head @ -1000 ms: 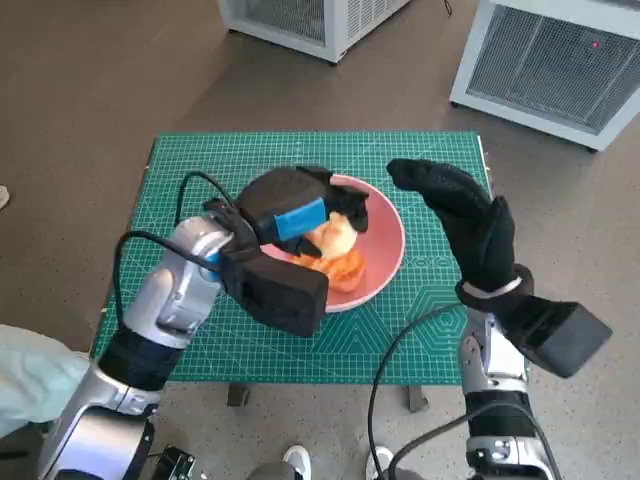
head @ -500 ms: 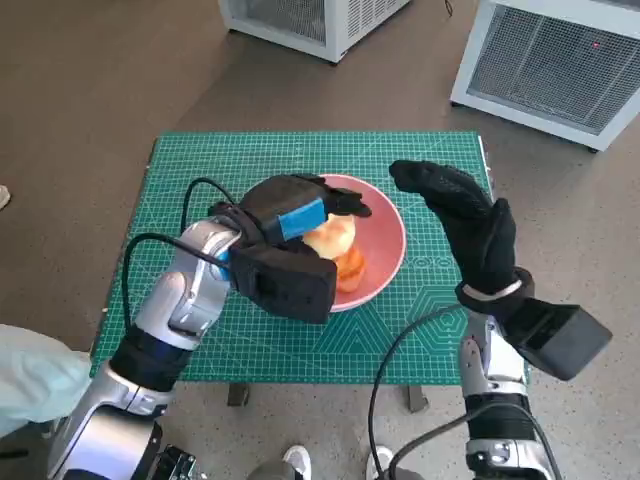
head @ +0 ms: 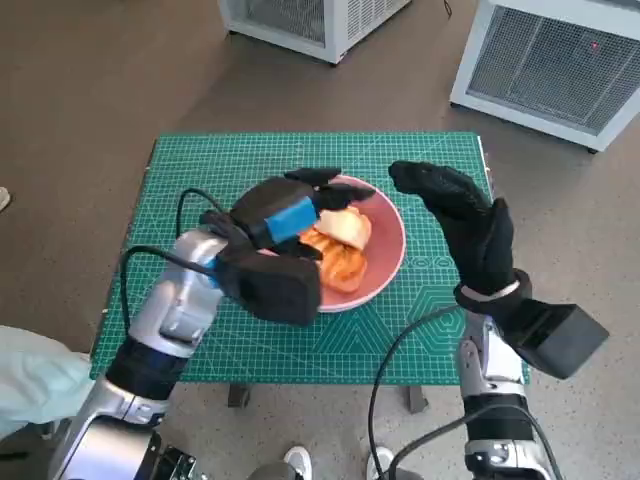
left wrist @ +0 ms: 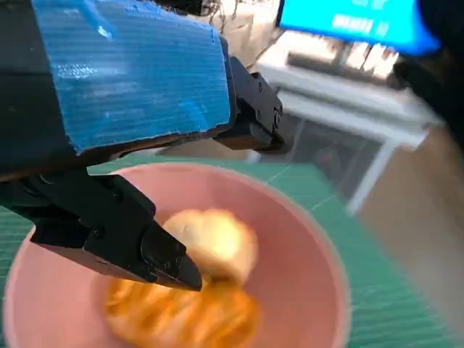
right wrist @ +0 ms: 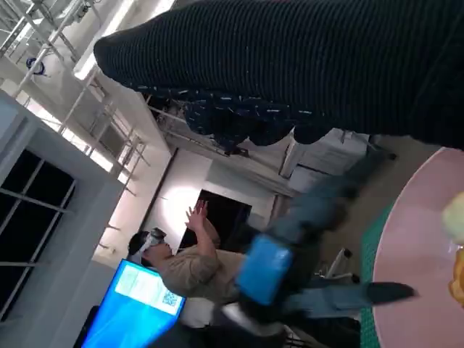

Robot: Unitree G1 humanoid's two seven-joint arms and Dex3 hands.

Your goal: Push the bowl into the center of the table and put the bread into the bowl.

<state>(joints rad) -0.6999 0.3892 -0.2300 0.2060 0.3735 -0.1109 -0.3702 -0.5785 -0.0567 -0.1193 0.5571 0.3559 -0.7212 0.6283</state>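
The round pink bowl (head: 385, 262) sits on the green gridded cutting mat (head: 200, 160) that covers the small table, roughly at the middle of the mat. Inside it lie the bread pieces: a pale rounded bun (head: 345, 228) resting against an orange-brown crusty roll (head: 338, 265), the two touching each other. The left hand (head: 285, 207), black with blue tape across its back, hangs just over the bowl's near-left side, its black fingers (head: 318, 177) spread apart above the bread and gripping nothing; in the left wrist view a dark fingertip (left wrist: 156, 250) hovers right by the pale bun (left wrist: 212, 243), though whether it touches I cannot tell. The pink bowl's rim (left wrist: 319, 246) shows there too, with the orange roll (left wrist: 181, 319) blurred below the bun. The right hand (head: 470, 225), in its black knitted glove, is raised above the mat just beside the bowl's right edge, fingers loosely extended and apart, holding nothing. In the right wrist view a person (right wrist: 185, 264) stands in the background with arms lifted, near a bright blue screen (right wrist: 138, 297).
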